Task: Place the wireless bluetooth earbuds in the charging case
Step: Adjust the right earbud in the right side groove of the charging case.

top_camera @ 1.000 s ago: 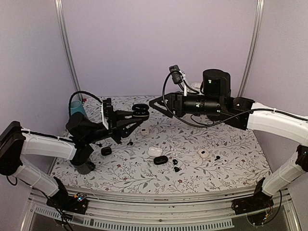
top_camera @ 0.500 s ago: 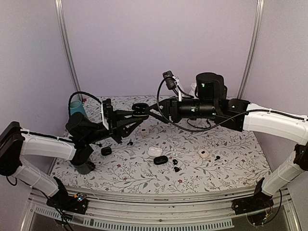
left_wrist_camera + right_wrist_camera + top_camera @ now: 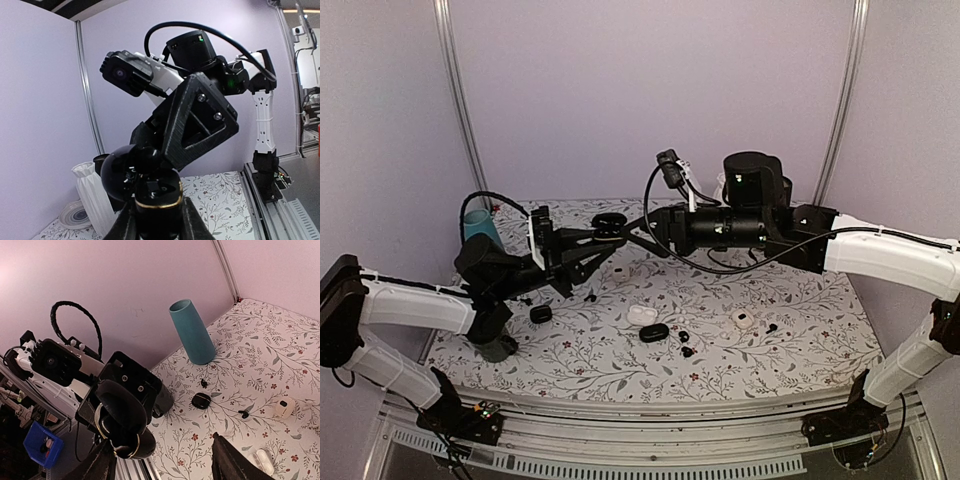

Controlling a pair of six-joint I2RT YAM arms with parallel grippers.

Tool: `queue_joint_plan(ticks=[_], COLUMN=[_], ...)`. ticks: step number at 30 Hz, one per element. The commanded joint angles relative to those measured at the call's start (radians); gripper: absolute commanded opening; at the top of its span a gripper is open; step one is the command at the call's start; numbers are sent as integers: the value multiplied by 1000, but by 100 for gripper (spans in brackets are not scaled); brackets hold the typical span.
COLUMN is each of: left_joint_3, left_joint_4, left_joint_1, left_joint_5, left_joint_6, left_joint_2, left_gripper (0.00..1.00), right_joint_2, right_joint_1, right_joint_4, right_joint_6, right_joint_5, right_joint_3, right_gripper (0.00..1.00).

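Left fingers (image 3: 604, 236) clamped on the open black charging case (image 3: 157, 194), held up above the floral surface (image 3: 800, 300). Right fingers (image 3: 645, 225) spread apart, nothing between them, just beside the case (contact unclear). I see earbuds (image 3: 688, 351) lying loose on the surface.

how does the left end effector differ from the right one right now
The left end effector is shut on an open black charging case; the right end effector is open and empty. The left one reaches rightward, the right one leftward. Both hang raised above the table, nearly tip to tip.
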Motion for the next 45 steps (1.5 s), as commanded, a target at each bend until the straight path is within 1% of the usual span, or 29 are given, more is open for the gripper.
queue_joint_plan(ticks=[1,6,15,22,28,34,45], left_joint_3=[-11,-9,-7,-9,-3,8,54], left_joint_4=[-3,-15,-15,-7,-11,-36,-130], left_joint_1=[-18,-18,-17,-19,-18,-18,-15], left_joint_5=[-27,-25,-23,-19,-5,18,90], left_joint_6=[53,72,81,71,62,48,0], left_joint_2=[-28,-32,-37,-41,-39,-43,-45], left_gripper=[0,0,0,0,0,0,0], right_joint_2=[-17,-6,29,22,35,41,34], right_joint_1=[0,-20,-29,-28,-29,-28,-7], right_joint_4=[30,62,24,-18,-47,-65,-140], right_joint_6=[76,149,188,148,114,63,-66], right_joint_5=[6,-50,-81,-45,-25,-19,62], right_joint_3=[40,49,92,75,83,90,117], right_gripper=[66,66,64,56,52,51,52])
